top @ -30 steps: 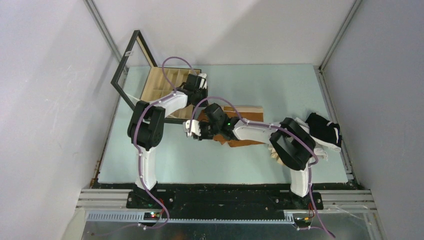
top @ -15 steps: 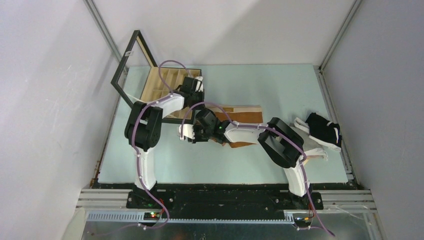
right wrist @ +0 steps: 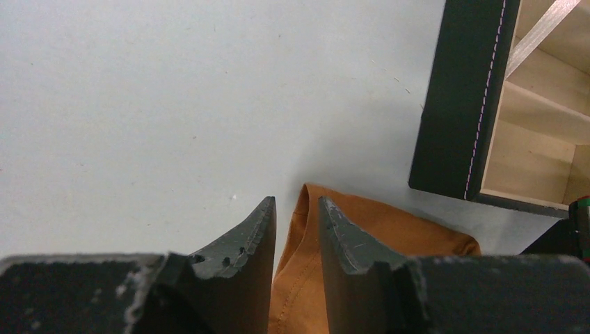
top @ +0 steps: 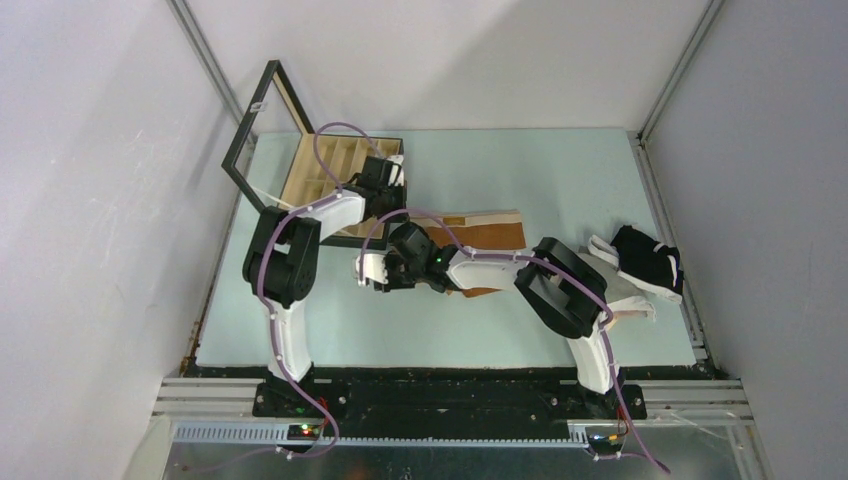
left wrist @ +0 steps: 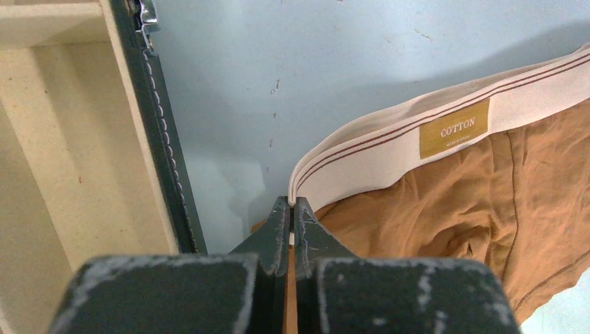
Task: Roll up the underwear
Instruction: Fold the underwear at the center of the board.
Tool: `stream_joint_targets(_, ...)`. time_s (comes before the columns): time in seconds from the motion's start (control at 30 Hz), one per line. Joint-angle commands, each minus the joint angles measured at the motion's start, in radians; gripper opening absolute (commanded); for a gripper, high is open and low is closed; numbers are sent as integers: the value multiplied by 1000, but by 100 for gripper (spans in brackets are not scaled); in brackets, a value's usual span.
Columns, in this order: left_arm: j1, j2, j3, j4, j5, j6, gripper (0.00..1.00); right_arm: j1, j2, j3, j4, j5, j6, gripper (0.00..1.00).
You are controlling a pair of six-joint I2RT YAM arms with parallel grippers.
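**Rust-brown pair mid-table, one pincer on the waistband**

Top view first: the rust-brown underwear (top: 490,238) lies flat about mid-table (top: 500,330), just right of the wooden box (top: 312,170) that sits open at the far left; both arms lean in over its left end; the left gripper (top: 392,200) sits at the far-left corner of the cloth, right beside the box, and the right gripper (top: 370,270) is at the near-left corner, pointing left; a black pair (top: 645,255) with white trim lies way over at the right edge, with a pale garment (top: 625,290) touching it on the near side, partly under the right arm.

Left wrist cam: the left gripper (left wrist: 291,205) is squeezed fully together, pinching the very end of the cream striped waistband (left wrist: 389,139); the brown cloth (left wrist: 445,202) spreads off to the right, with a gold COTTON label (left wrist: 454,129) on the band; the box's dark stitched wall (left wrist: 163,139) runs just left of the fingers.

Right wrist cam: the right gripper (right wrist: 296,205) has its jaws a little apart, a narrow gap; a corner of the brown cloth (right wrist: 369,236) shows through that gap and out to the right; honestly can't tell if the fingers touch it, and nothing looks clamped; the box corner (right wrist: 452,104) is upper right, near the cloth but not touching it.
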Motion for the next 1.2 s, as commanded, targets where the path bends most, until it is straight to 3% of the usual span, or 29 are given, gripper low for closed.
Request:
stream_joint_targets(0.0,-4,-53,-2,21,15,-10,0,8,-3,41,-17,4,-18,33)
stream_joint_targets(0.8,-3,-64,8,13,27,3,0,-22,192,316,-342,16,-24,32)
stream_joint_targets(1.0,-2,-71,6,12,23,12,0,-18,250,411,-469,18,-24,25)
stream_joint_targets(1.17,-1,-71,6,10,19,16,0,-13,231,400,-479,28,6,32)
